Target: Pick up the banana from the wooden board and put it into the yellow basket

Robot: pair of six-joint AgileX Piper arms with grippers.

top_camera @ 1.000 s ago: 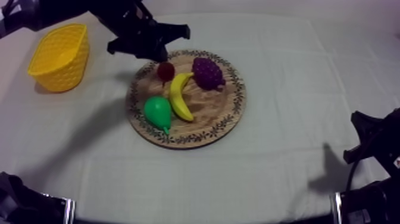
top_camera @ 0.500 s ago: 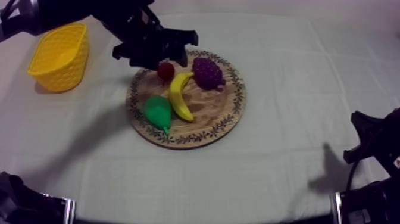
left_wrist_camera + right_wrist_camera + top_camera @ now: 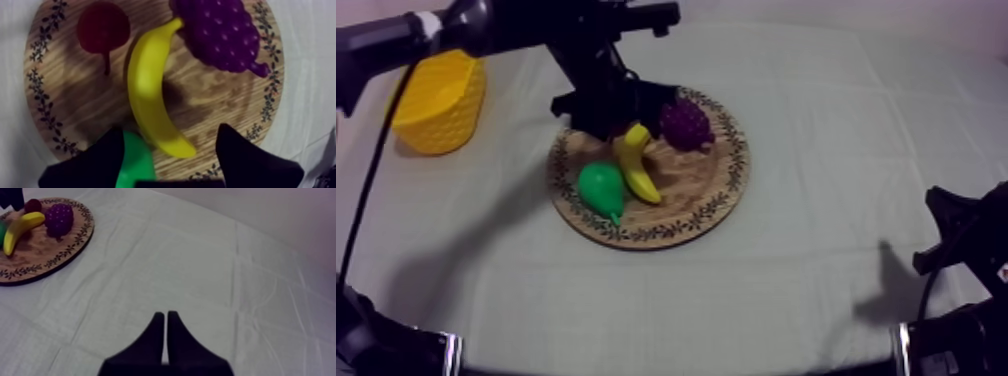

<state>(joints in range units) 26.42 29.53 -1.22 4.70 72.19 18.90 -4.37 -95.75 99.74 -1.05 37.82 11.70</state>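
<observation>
- The smooth, curved banana (image 3: 150, 95) lay on the round wooden board (image 3: 210, 115), beside bumpy grapes (image 3: 220, 30).
- My left gripper (image 3: 170, 131) hung over it, jaws wide.
- My right gripper (image 3: 163, 317) sat pinched together over bare, flat cloth (image 3: 200, 263).

Robot lab setup, cloth-covered table (image 3: 816, 285)

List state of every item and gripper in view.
banana: lying on the board, not gripped
pear: lying on the board beside the banana
grapes: lying on the board
small red fruit: lying on the board
board: flat on the table, four fruits on it
basket: upright on the table, apart from the board
left gripper: open, above the banana, one finger each side
right gripper: shut on nothing, over the table
</observation>
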